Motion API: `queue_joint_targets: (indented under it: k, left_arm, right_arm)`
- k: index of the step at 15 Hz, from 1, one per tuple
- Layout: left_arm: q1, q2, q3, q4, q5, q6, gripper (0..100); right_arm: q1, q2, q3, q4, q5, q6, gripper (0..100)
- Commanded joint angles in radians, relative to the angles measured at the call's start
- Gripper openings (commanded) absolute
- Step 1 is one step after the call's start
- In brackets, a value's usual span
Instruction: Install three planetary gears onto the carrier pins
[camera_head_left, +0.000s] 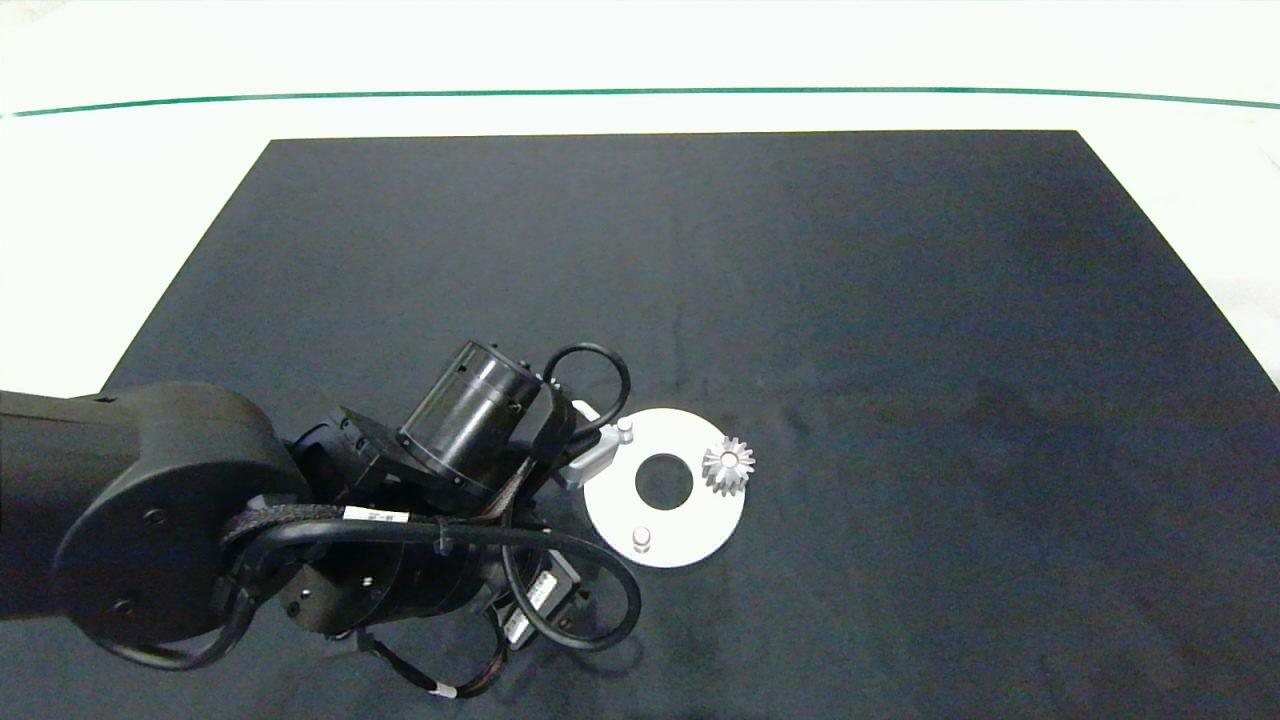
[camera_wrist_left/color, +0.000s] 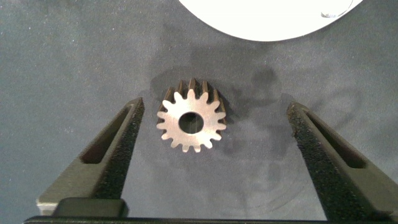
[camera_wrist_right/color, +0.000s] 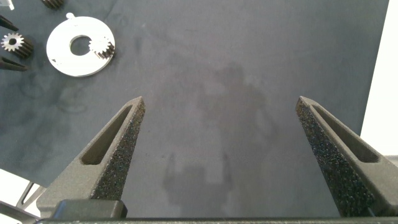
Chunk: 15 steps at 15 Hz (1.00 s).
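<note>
The left arm is seen entering from the near left of the head view, bent over the black mat (camera_head_left: 800, 300), with the left gripper (camera_wrist_left/color: 211, 134) lowered just beside the near-left rim of the white disc (camera_head_left: 700, 520). Its fingers (camera_wrist_left/color: 112, 155) are spread wide, and nothing is gripped. A loose gear (camera_wrist_left/color: 191, 123) lies flat on the mat between them, clear of both pads, with the disc's rim just beyond it.

On the disc, one gear (camera_head_left: 728, 466) is seated at the right-hand rim. Two bare pins are left standing: one at the near rim (camera_head_left: 641, 539) and one at the far-left rim (camera_head_left: 625, 430), close to the gripper's grey body. The large centre hole (camera_head_left: 663, 481) lies between them.

The right gripper (camera_wrist_right/color: 227, 162) is held well apart from the parts, above bare mat, and is not seen in the head view. Its fingers (camera_wrist_right/color: 109, 158) are also spread wide and hold nothing. From its camera the disc is seen far off, with a further gear (camera_wrist_right/color: 55, 3) partly cut off at the picture's edge beyond it.

Past the mat, the white table (camera_head_left: 640, 50) is crossed by a thin green line (camera_head_left: 640, 91).
</note>
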Motion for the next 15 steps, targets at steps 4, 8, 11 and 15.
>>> queue_joint_targets:
  k: [4, 8, 11, 15]
  left_arm:
    - [0.0, 0.018, 0.011, -0.025, 0.002, 0.021, 80]
    - [0.002, 0.015, 0.017, -0.025, 0.002, 0.021, 72]
    - [0.002, 0.008, 0.022, -0.025, 0.002, 0.021, 66]
    - [0.002, 0.007, 0.029, -0.025, 0.002, 0.021, 57]
  right_arm:
    - [0.0, -0.004, 0.001, 0.003, 0.001, -0.009, 100]
    - [0.0, -0.008, -0.001, 0.003, 0.002, -0.01, 100]
    - [0.0, -0.008, 0.001, 0.003, 0.002, -0.01, 100]
    - [0.0, -0.014, 0.001, 0.003, 0.002, -0.021, 100]
